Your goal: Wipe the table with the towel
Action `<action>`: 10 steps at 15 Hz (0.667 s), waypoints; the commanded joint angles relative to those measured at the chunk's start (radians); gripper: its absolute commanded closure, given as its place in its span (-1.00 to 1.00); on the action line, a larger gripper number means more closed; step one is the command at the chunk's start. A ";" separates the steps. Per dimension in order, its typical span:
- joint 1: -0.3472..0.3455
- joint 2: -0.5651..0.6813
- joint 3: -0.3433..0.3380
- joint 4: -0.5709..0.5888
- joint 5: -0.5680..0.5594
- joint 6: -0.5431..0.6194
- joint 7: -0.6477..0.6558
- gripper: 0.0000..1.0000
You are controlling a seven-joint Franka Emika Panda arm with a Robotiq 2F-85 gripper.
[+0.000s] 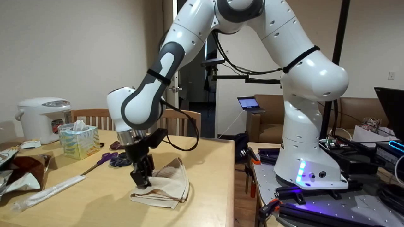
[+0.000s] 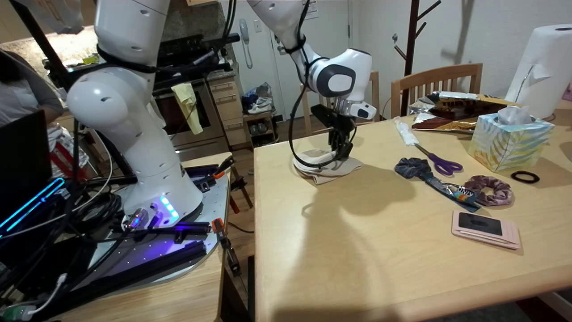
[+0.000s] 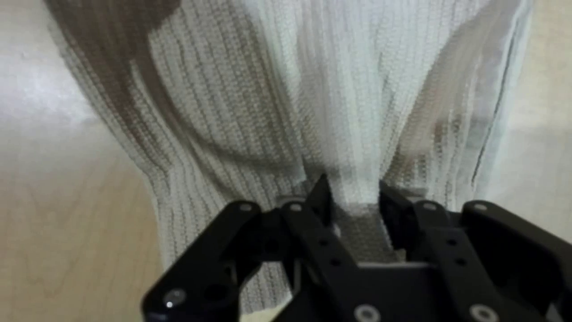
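The beige ribbed towel (image 1: 170, 189) lies crumpled on the wooden table (image 1: 208, 201), near the table edge that faces the robot base. It also shows in an exterior view (image 2: 326, 173), partly behind the gripper and a cable, and it fills most of the wrist view (image 3: 241, 103). My gripper (image 1: 144, 183) points down at the towel; it also shows in an exterior view (image 2: 342, 154). In the wrist view the gripper (image 3: 355, 190) is closed around a bunched fold of towel, which fills the gap between the fingers. The rest of the towel spreads on the tabletop around them.
Scissors (image 2: 442, 165), a dark scrunchie (image 2: 412, 167), a pink scrunchie (image 2: 489, 190), a wrapper (image 2: 456, 192), a pink card holder (image 2: 487, 230), a black band (image 2: 525, 177), a tissue box (image 2: 509, 141) and snack bags (image 2: 464, 112) lie on the table. A white water boiler (image 1: 44, 119) stands behind.
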 commanded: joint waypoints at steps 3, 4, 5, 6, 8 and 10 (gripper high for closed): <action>-0.036 -0.014 -0.004 -0.073 0.023 0.091 -0.042 0.91; -0.041 -0.020 -0.006 -0.091 0.026 0.112 -0.040 0.92; -0.050 -0.027 -0.004 -0.112 0.037 0.139 -0.039 0.91; -0.061 -0.034 -0.002 -0.134 0.052 0.167 -0.039 0.91; -0.102 -0.046 0.018 -0.179 0.120 0.223 -0.060 0.91; -0.127 -0.058 0.026 -0.213 0.173 0.260 -0.076 0.91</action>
